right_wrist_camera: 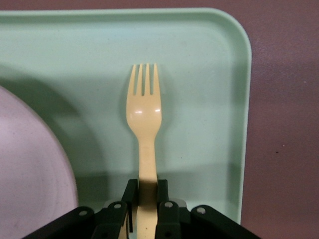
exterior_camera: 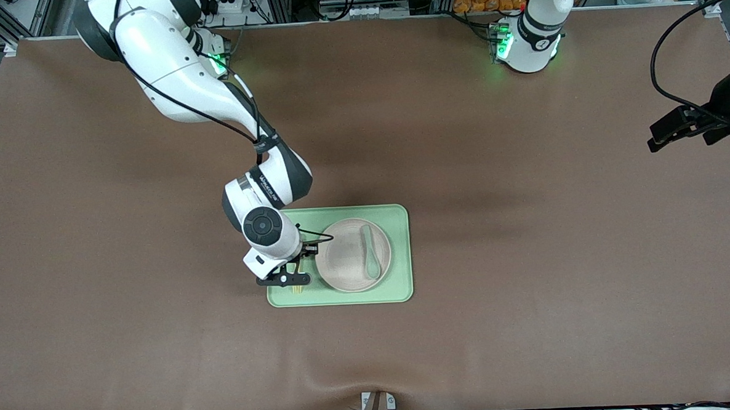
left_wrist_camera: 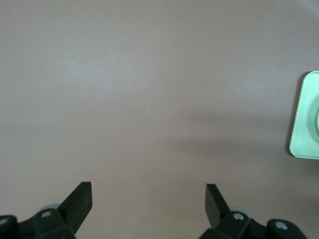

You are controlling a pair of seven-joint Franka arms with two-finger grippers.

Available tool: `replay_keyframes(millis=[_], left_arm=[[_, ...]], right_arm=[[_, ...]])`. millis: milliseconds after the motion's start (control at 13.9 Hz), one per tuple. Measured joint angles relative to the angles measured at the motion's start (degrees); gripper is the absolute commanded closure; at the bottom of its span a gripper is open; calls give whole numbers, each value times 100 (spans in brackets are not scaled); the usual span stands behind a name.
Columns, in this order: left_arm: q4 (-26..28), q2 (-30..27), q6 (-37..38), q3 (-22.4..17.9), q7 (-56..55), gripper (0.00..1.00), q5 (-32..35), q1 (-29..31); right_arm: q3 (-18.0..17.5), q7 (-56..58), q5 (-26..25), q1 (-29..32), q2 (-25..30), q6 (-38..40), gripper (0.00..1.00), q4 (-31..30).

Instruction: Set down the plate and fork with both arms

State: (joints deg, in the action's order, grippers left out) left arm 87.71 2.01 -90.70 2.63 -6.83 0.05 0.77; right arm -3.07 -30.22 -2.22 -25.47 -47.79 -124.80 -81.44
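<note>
The pale beige-pink plate (exterior_camera: 350, 258) rests on the light-green tray (exterior_camera: 396, 219), and a curve of the plate (right_wrist_camera: 30, 179) shows in the right wrist view. My right gripper (exterior_camera: 294, 281) is shut on the handle of the pale-yellow fork (right_wrist_camera: 143, 114), low over the tray's strip beside the plate, toward the right arm's end. The fork's tines (exterior_camera: 296, 290) poke out under the gripper, pointing toward the front camera. My left gripper (exterior_camera: 667, 133) hangs open over bare table at the left arm's end, nothing between its fingers (left_wrist_camera: 79, 199).
A grey-green spoon (exterior_camera: 370, 254) lies in the plate. The tray's raised rim (right_wrist_camera: 244, 124) runs close beside the fork. A corner of the tray (left_wrist_camera: 306, 119) shows in the left wrist view. Brown table surface surrounds the tray.
</note>
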Motion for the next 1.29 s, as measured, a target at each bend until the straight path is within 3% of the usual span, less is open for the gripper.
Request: replay_keyframes(millis=[72,215,574,1291], left_arm=[[1,3,-3,0,0,0,0,0],[2,3,-4,0,0,0,0,0],[6,4,-12,0,0,0,0,0],[-3,-4,-103,-1,0,0,0,1]], right_arm=[[1,0,0,0,14,-7,23,-27],[5,0,0,3,32,-7,0,-38],[40,2,0,113,327,159,0,18],[-49,659,1,1192,1650,1351,0,134]])
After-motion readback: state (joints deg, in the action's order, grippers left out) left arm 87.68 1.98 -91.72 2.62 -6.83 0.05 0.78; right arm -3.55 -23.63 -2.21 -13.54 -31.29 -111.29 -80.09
